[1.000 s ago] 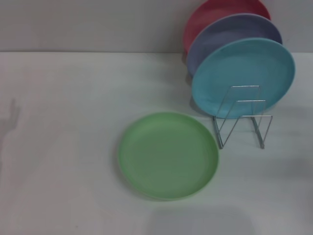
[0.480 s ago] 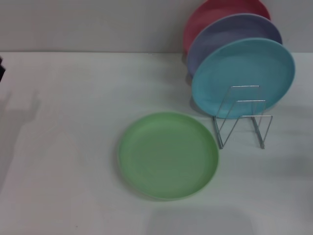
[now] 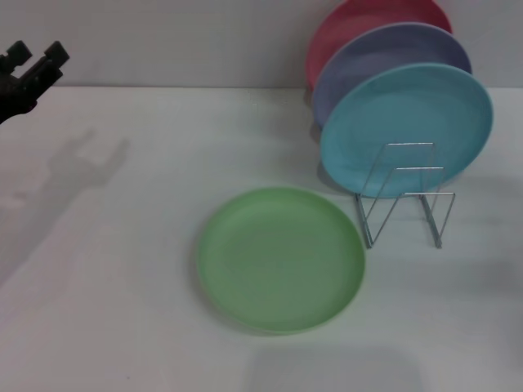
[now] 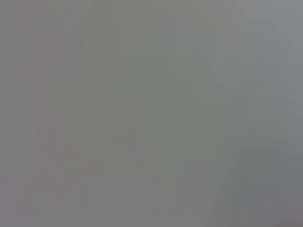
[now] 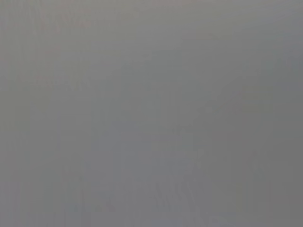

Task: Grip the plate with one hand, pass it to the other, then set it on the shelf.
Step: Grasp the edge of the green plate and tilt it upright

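Observation:
The light green plate (image 3: 280, 259) lies flat on the white table, a little in front of and left of the silver wire shelf (image 3: 405, 200). My left gripper (image 3: 35, 59) shows at the far left edge of the head view, raised above the table and well away from the plate. Its two black fingers stand apart, open, with nothing between them. The right gripper is out of view. Both wrist views show only a plain grey blur.
A turquoise plate (image 3: 406, 129), a lavender plate (image 3: 384, 57) and a pink plate (image 3: 359, 23) stand upright in the shelf's back loops. The front loops hold nothing. A grey wall runs behind the table (image 3: 122, 269).
The left gripper has come into the head view from the left edge, and its shadow has slid rightward across the table. The plate and shelf have not moved.

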Controlling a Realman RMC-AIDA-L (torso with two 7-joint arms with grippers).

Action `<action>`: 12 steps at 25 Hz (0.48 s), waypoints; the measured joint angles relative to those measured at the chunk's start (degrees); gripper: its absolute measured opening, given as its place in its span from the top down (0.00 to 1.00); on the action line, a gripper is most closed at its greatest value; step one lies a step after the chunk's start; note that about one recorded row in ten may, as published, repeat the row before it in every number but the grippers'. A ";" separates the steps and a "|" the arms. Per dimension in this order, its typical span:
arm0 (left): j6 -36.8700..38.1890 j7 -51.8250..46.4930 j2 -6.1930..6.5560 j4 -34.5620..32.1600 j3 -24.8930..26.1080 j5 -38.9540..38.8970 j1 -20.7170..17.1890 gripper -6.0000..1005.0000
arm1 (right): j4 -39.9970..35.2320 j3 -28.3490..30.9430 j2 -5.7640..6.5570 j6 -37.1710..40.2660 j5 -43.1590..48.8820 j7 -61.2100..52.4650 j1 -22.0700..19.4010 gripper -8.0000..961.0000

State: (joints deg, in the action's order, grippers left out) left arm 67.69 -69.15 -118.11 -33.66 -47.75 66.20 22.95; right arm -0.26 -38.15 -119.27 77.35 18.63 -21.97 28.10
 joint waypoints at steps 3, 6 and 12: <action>-1.22 -8.79 0.08 -8.25 -3.45 4.93 -2.47 0.28 | 0.07 0.00 0.00 -0.04 0.00 0.00 0.02 0.36; -1.60 -17.77 0.08 -16.13 -4.41 11.94 -4.31 0.28 | 0.08 0.01 0.00 -0.09 0.00 0.00 0.02 0.36; -1.18 -36.49 0.12 -28.43 -5.60 27.45 -5.67 0.28 | 0.02 0.00 0.00 -0.10 0.00 0.00 0.02 0.37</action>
State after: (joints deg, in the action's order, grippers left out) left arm 66.51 -105.64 -117.99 -62.09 -53.35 93.65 17.28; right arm -0.24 -38.14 -119.27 77.25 18.63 -21.97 28.13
